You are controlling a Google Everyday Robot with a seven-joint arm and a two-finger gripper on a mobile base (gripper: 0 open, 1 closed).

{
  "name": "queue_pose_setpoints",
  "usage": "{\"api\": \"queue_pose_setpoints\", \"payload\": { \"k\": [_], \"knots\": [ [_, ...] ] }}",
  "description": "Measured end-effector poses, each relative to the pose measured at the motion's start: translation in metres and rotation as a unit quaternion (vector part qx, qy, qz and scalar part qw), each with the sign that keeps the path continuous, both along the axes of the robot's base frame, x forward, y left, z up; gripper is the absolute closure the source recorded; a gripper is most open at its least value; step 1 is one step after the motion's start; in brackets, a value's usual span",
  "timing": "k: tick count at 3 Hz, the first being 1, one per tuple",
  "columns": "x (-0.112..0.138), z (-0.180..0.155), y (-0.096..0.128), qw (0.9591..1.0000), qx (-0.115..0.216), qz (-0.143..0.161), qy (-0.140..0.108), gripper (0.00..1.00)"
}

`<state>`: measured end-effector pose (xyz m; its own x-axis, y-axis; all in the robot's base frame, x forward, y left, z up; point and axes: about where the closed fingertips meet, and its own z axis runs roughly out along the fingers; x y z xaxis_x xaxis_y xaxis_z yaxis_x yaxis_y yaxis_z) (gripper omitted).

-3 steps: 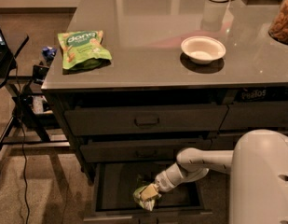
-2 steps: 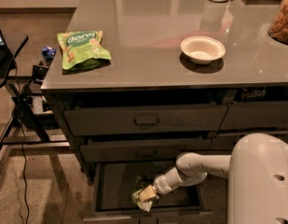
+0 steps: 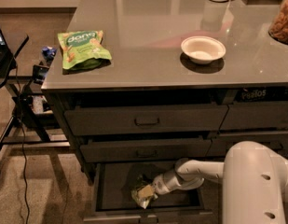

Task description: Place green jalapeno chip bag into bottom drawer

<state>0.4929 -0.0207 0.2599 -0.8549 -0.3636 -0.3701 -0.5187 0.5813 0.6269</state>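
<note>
Shadow blurs the print on the green jalapeno chip bag (image 3: 142, 195), a crumpled olive packet with a pale patch. The hand (image 3: 151, 191) grips it inside the open bottom drawer (image 3: 114, 183), near its front wall. Drawer floor lies bare on both sides. A brighter green bag (image 3: 83, 48) sits by the tabletop's (image 3: 148, 31) left edge.
</note>
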Motion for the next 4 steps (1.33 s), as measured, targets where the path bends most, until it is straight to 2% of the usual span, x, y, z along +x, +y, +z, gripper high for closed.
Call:
{"api": "queue_pose_setpoints", "payload": {
  "k": [3, 4],
  "knots": [
    [0.028, -0.064, 0.009, 0.9997, -0.014, -0.016, 0.01, 1.0],
    [0.03, -0.064, 0.009, 0.9997, -0.014, -0.017, 0.009, 0.82]
  ]
}}
